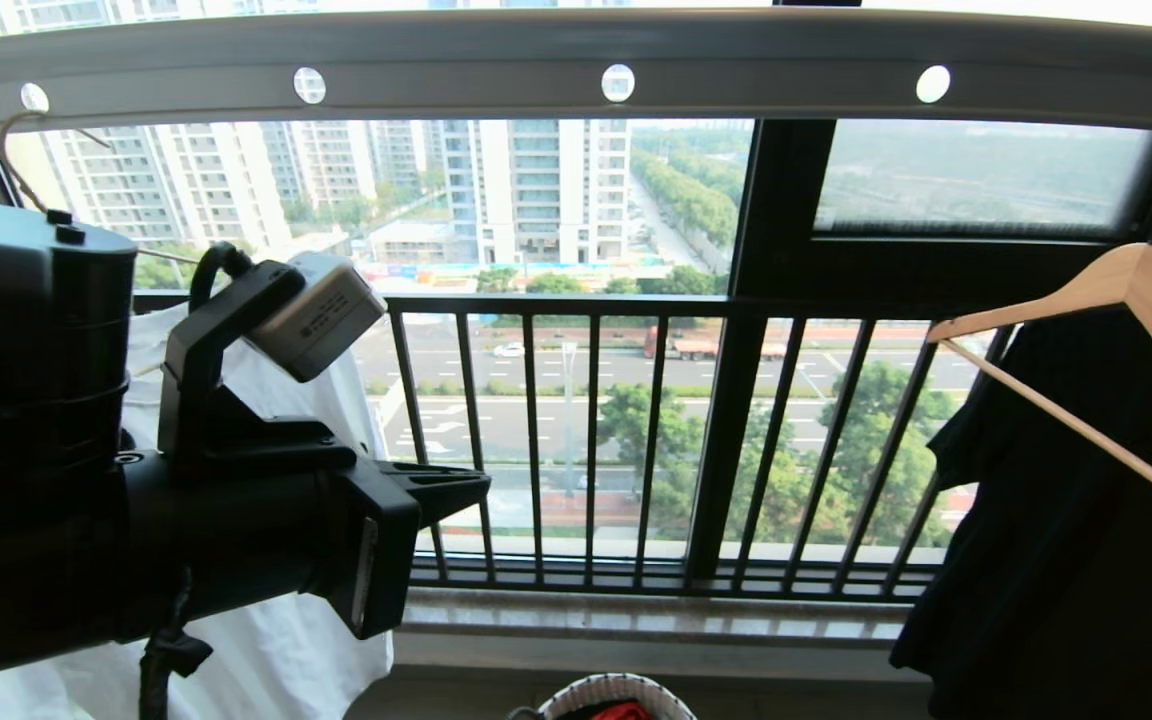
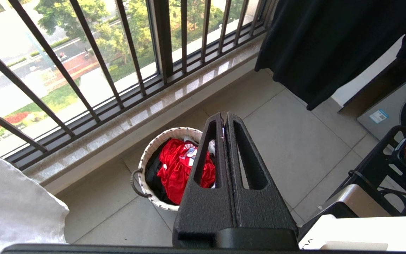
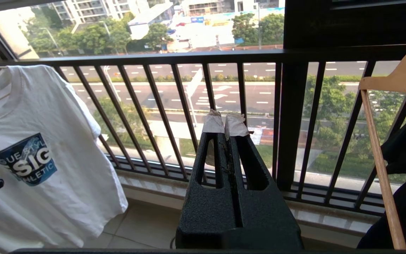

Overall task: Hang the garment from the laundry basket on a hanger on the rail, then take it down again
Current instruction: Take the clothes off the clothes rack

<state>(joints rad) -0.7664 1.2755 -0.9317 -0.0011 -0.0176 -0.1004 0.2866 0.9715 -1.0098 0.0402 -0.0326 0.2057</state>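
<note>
Left claw [image 1: 456, 492] fills the near left of the head view, jaws pressed together, gripping nothing, aimed out toward the black window railing [image 1: 636, 440]. The right claw [image 3: 226, 125] is clamped shut too, empty, tape on its tips. Just behind the left arm hangs the white T-shirt [image 3: 30, 148], blue shield logo showing, on the thin wire hanger [image 1: 11, 150] hooked at the far left of the grey rail [image 1: 576, 60]. Down on the floor sits the laundry basket [image 2: 146, 158] with a red garment [image 2: 182, 169] inside. Hanging looks done; I judge the take-down comes next, calling for a claw to open and reach back to that hanger.
</note>
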